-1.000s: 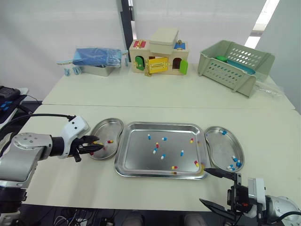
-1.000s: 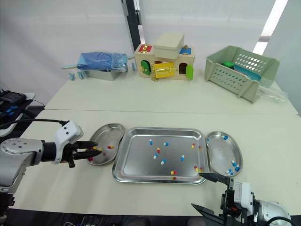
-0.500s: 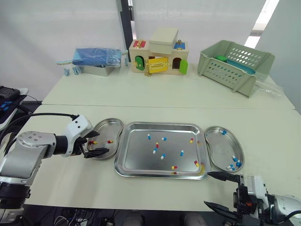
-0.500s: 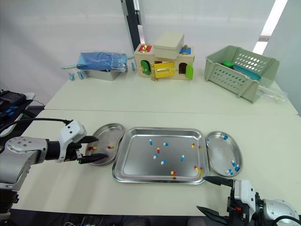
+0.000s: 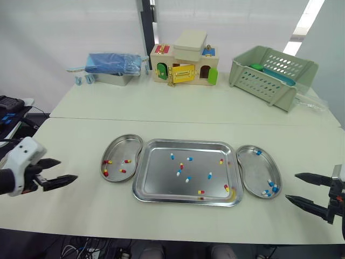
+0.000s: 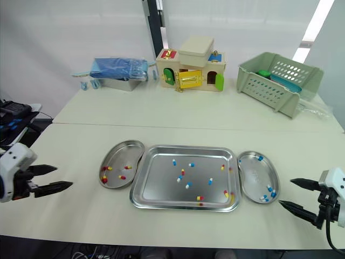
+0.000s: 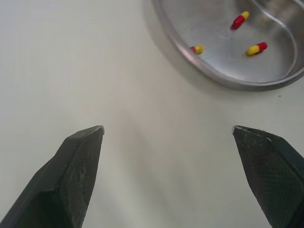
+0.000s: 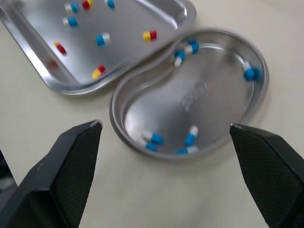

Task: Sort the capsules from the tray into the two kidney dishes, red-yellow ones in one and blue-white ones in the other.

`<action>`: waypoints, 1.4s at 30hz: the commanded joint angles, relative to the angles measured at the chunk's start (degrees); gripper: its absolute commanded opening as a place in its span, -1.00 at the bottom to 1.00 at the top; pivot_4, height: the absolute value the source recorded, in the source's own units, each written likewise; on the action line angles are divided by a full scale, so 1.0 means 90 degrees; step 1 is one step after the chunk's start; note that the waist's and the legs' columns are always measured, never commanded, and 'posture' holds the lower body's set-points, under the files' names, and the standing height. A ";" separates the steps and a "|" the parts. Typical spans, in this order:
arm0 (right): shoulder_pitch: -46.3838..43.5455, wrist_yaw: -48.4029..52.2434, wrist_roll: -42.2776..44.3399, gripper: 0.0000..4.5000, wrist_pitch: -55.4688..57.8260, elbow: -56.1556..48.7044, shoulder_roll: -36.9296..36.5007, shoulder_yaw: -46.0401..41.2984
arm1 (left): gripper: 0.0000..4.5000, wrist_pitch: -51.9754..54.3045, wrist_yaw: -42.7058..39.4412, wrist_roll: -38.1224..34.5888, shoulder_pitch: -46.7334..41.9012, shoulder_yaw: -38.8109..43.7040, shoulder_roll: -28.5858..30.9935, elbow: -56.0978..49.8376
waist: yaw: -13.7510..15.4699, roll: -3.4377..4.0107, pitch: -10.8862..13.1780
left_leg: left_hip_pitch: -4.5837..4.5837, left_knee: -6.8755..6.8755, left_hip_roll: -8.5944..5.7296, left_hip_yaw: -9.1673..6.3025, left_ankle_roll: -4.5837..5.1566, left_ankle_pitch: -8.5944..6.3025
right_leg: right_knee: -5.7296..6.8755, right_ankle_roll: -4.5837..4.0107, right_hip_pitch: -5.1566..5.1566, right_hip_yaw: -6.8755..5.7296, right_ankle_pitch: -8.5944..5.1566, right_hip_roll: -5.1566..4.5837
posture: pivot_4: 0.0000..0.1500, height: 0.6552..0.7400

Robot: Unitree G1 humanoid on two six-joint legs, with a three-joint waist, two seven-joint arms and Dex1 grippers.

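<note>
Left black 2-finger gripper [image 5: 67, 169] and right black 2-finger gripper [image 5: 291, 186] hover with jaws spread wide, empty, well apart from the shiny rectangular steel tray [image 5: 139, 181].

Silver tray [image 5: 159, 172], red-yellow capsules [image 7: 256, 48], blue-white capsules [image 8: 154, 138], pale green basket [image 5: 264, 81]

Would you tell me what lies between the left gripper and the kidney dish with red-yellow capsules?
Just bare table between the left gripper and the kidney dish, as the left eye and left wrist views show.
</note>
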 commanded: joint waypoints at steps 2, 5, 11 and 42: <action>-0.0599 0.0024 -0.0413 1.00 -0.0073 0.0721 -0.0173 0.0053 | 0.99 -0.0673 -0.0108 0.0268 0.0450 0.0552 0.0138 0.0510 | -0.0058 0.0008 0.0005 | 0.0004 -0.0003 0.0000 0.0006 0.0000 0.0000 | 0.0001 0.0000 -0.0001 0.0006 0.0000 -0.0001 | 1.00 1.00; -0.0822 0.0043 -0.0680 1.00 -0.0036 0.0913 -0.0245 0.0172 | 0.99 -0.0782 -0.0085 0.0226 0.0693 0.0678 -0.0012 0.0456 | -0.0060 0.0014 0.0010 | 0.0002 -0.0004 0.0001 0.0006 0.0000 0.0000 | 0.0002 0.0000 -0.0004 0.0006 0.0000 -0.0001 | 1.00 1.00; -0.1277 0.0122 -0.0907 1.00 0.0405 0.1091 -0.0474 0.0520 | 0.99 -0.0827 -0.0009 0.0186 0.0870 0.0746 -0.0157 0.0377 | -0.0060 0.0013 0.0011 | 0.0001 -0.0003 0.0001 0.0006 -0.0001 0.0000 | 0.0002 0.0000 -0.0004 0.0005 0.0000 -0.0002 | 1.00 1.00; -0.2313 0.0316 -0.0920 1.00 0.0069 0.1614 -0.0010 0.0673 | 0.99 -0.4758 -0.0144 -0.1242 0.3543 -0.0603 -0.5698 -0.4139 | 0.0053 0.0028 0.0000 | 0.0000 0.0012 -0.0005 0.0027 -0.0001 -0.0007 | -0.0019 0.0005 0.0009 0.0022 0.0005 -0.0011 | 1.00 1.00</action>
